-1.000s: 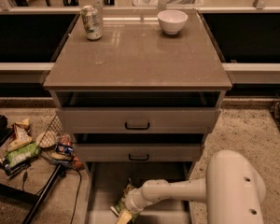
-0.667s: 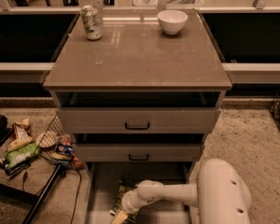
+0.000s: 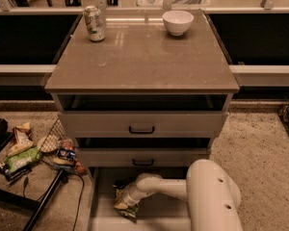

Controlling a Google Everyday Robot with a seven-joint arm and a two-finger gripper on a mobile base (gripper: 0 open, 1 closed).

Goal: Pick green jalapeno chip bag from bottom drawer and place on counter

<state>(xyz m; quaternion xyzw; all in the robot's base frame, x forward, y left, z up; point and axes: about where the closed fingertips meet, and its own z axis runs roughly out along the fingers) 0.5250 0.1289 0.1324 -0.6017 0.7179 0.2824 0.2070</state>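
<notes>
The green jalapeno chip bag [image 3: 128, 211] lies crumpled on the floor of the open bottom drawer [image 3: 164, 211], near its left side. My gripper [image 3: 121, 203] reaches down into that drawer from the right, at the end of the white arm [image 3: 209, 196], and sits right on top of the bag. The gripper covers the bag's upper part, so only its dark-green lower edge and a bit of its top show. The counter [image 3: 144, 64] is the grey-brown slab above the drawers.
A drink can [image 3: 94, 23] and a white bowl [image 3: 177, 21] stand at the back of the counter. Two grey drawers with black handles [image 3: 141, 129] are partly open above the bottom drawer. Snack packets [image 3: 20, 159] and a wire basket [image 3: 52, 139] lie on the floor at the left.
The gripper has shifted slightly left and towards the back of the bottom drawer, moving down onto the bag. More of the bag's green edge shows below it now.
</notes>
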